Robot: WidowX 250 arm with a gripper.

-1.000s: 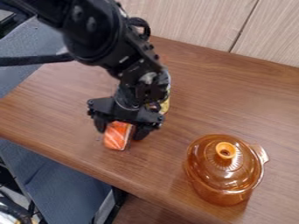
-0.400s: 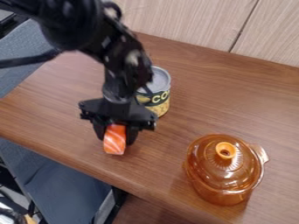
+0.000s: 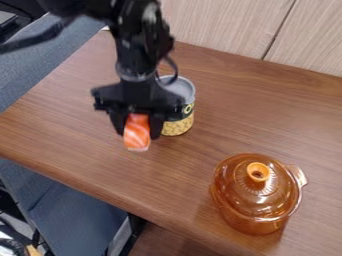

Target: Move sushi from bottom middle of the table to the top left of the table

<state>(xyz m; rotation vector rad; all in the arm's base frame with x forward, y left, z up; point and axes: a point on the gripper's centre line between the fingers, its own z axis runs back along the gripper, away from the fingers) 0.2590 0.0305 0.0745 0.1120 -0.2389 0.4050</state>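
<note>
The gripper (image 3: 137,132) holds the sushi (image 3: 137,139) clamped between 2 fingers, left of the can (image 3: 179,120); transfer requires steady grip, clearance from that can, and low release at the table's (image 3: 63,110) top left.

Sushi (image 3: 137,132): orange (white stripes).

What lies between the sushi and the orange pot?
In the camera view, one gripper finger is right beside the sushi, then bare tabletop runs to the orange pot. The can stands farther back, off that stretch.
</note>
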